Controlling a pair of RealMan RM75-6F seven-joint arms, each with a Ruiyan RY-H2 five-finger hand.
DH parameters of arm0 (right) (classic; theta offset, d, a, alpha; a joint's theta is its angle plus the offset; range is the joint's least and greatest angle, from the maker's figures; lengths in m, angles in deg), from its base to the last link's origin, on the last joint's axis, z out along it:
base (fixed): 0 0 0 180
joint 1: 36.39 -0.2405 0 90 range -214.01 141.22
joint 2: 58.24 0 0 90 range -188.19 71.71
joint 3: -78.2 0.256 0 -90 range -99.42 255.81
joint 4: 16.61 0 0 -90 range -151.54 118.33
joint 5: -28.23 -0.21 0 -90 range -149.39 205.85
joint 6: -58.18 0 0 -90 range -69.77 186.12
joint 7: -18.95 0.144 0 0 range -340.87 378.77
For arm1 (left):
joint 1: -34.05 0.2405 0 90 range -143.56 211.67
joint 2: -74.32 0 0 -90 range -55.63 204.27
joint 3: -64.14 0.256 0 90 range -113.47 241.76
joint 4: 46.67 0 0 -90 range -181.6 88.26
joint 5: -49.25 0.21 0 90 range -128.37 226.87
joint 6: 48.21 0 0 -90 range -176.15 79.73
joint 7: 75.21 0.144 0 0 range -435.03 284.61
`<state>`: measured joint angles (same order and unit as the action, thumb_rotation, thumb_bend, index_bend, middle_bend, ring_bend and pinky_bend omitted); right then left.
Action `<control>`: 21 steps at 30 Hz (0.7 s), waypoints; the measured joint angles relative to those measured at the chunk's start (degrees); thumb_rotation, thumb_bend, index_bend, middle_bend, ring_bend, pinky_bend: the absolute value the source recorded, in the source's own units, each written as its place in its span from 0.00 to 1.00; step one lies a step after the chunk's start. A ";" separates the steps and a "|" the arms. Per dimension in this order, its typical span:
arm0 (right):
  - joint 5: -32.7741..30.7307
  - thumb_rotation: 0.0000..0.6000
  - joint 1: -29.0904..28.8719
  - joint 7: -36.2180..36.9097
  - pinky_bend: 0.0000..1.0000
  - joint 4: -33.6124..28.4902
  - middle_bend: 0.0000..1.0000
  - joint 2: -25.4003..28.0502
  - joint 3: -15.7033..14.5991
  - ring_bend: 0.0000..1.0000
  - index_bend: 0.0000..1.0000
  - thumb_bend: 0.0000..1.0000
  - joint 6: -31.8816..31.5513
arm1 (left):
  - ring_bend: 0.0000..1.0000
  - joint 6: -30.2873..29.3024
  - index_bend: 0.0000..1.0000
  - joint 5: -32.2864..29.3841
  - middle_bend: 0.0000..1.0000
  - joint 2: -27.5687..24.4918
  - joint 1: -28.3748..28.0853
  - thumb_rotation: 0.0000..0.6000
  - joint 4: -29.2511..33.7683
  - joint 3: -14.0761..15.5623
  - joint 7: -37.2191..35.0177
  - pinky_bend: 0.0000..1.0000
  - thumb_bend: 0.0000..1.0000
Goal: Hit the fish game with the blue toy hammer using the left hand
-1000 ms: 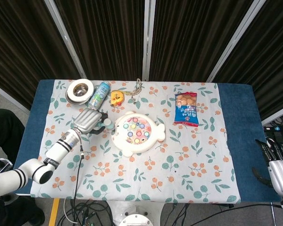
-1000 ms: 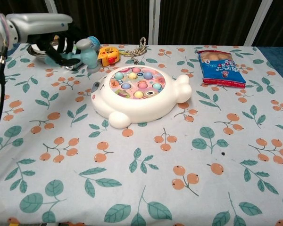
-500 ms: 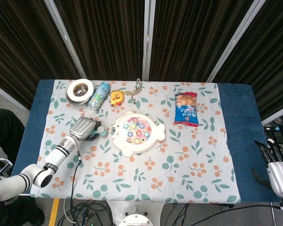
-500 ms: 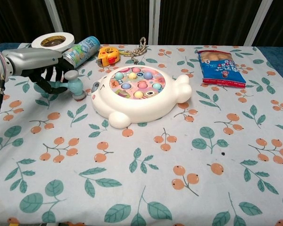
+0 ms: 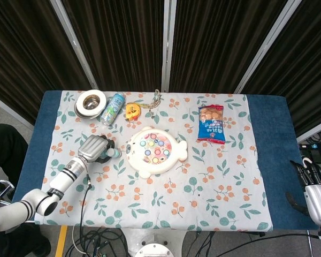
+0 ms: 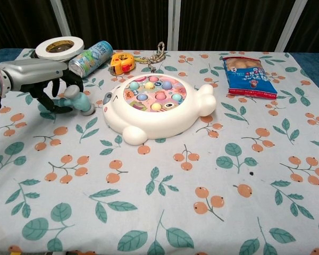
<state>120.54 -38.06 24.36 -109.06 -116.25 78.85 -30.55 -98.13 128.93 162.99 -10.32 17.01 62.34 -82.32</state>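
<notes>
Floral tablecloth [image 5: 166,203] is covering the table. Head view: left hand [image 5: 93,146] is gripping the blue toy hammer [image 5: 111,152], at nine o'clock of the fish game [image 5: 156,150]; right hand [image 5: 316,187] is idling, grasp indeterminate.
Chest view: hammer head [image 6: 81,102] is sitting just beside the game.

we count one fish game [image 5: 156,150], one toy hammer [image 6: 77,101], one roll of tape [image 5: 90,102], one drink can [image 5: 112,108], one tape measure [image 5: 132,111], one bit of cord [image 5: 154,101], one snack bag [image 5: 211,123], and two hands: left [image 5: 93,147], right [image 5: 316,196].
</notes>
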 measured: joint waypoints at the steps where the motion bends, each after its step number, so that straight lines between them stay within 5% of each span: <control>1: 0.00 1.00 0.00 -0.04 0.00 -0.02 0.16 0.01 0.00 0.00 0.00 0.23 0.02 | 0.30 -0.03 0.39 0.07 0.45 0.05 0.09 1.00 -0.03 -0.02 -0.05 0.47 0.27; 17: -0.09 1.00 -0.04 -0.25 0.00 -0.25 0.16 0.15 0.08 0.00 0.00 0.23 0.15 | 0.26 -0.42 0.30 0.65 0.39 -1.21 0.89 1.00 1.64 -0.83 -0.66 0.45 0.26; 21: -0.08 1.00 -0.10 -0.22 0.00 -0.26 0.16 0.16 0.09 0.00 0.00 0.23 0.26 | 0.20 -1.27 0.23 1.09 0.33 -2.00 1.34 1.00 2.89 -0.87 -1.14 0.37 0.26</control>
<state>120.46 -38.16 24.14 -109.32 -116.08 78.93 -30.29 -99.39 130.02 160.99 -8.98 19.90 61.46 -83.47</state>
